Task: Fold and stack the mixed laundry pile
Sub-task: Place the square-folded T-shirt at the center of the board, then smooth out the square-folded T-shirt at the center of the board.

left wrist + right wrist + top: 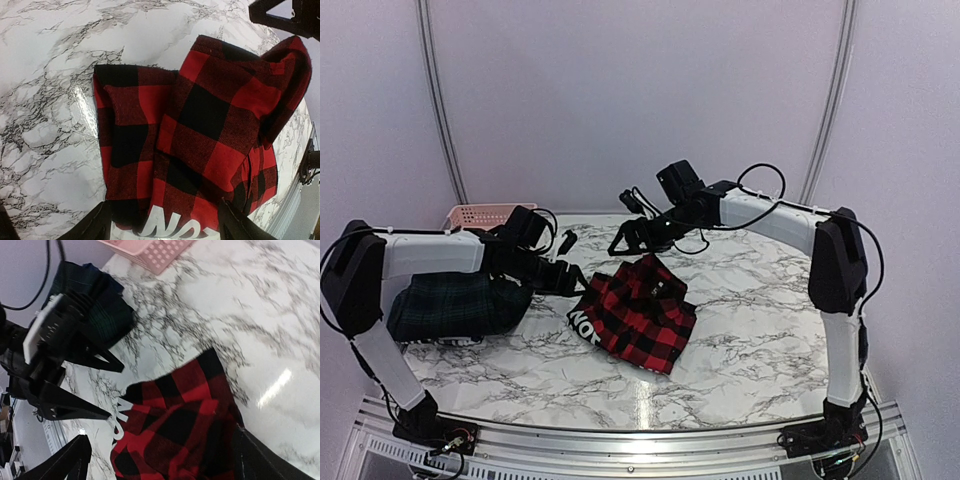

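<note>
Counter: marbled white counter (pixel 760 340) carries my soft red-and-black checked shirt (pixel 640 315), partly folded, at its centre.
Claws: left claw (pixel 165 230) and right claw (pixel 165 460) both gape, pinching nothing.
Remaining: I judge the dark green plaid bundle (pixel 455 305) unfolded, nothing stacked.

Pale lilac walls (pixel 640 90) are enclosing a marble table (pixel 760 340). Light is glinting off its glossy top near the front.
</note>
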Available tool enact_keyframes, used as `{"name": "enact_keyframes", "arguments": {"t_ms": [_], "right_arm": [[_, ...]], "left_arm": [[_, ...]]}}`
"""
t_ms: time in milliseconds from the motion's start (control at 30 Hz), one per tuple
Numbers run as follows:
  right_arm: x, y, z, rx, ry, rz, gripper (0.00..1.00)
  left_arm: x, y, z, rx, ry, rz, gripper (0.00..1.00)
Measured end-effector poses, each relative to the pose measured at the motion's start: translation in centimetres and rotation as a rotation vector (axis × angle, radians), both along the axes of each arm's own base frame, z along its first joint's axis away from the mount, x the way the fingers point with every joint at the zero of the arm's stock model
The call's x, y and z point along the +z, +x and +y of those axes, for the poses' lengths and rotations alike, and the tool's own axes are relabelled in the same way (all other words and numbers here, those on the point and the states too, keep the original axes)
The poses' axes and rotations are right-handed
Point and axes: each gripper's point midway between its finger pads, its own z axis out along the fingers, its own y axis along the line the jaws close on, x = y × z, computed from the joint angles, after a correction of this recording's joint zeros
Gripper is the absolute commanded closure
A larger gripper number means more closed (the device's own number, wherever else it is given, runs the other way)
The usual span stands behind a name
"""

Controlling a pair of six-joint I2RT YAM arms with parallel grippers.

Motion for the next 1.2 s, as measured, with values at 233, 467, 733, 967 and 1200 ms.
{"name": "enact_keyframes", "arguments": {"t_ms": [233,467,733,967,1200], "right_arm": [[2.1,0.5,1.5,0.024,0.084,-0.005,0.01],[4.2,-0.2,-5.3,-0.130,0.077,-0.006,0.08],[-0.2,-3.3,-15.2,-0.352,0.037,0.122,0.40],[-7.3,-7.7,-15.9,-0.361,-0.004,0.329,0.48],[-11.0,-8.2,-13.8,-0.315,-0.026,0.389,0.50]], "left_arm": [[-1.3,2.1,-1.6,0.004,-0.008,0.012,0.42],[-0.8,4.6,-4.3,-0.059,-0.065,-0.012,0.52],[-0.8,6.1,-6.5,-0.124,-0.112,-0.032,0.53],[-3.0,5.7,-7.9,-0.181,-0.123,0.016,0.50],[-4.1,4.6,-8.7,-0.221,-0.139,0.063,0.87]]}}
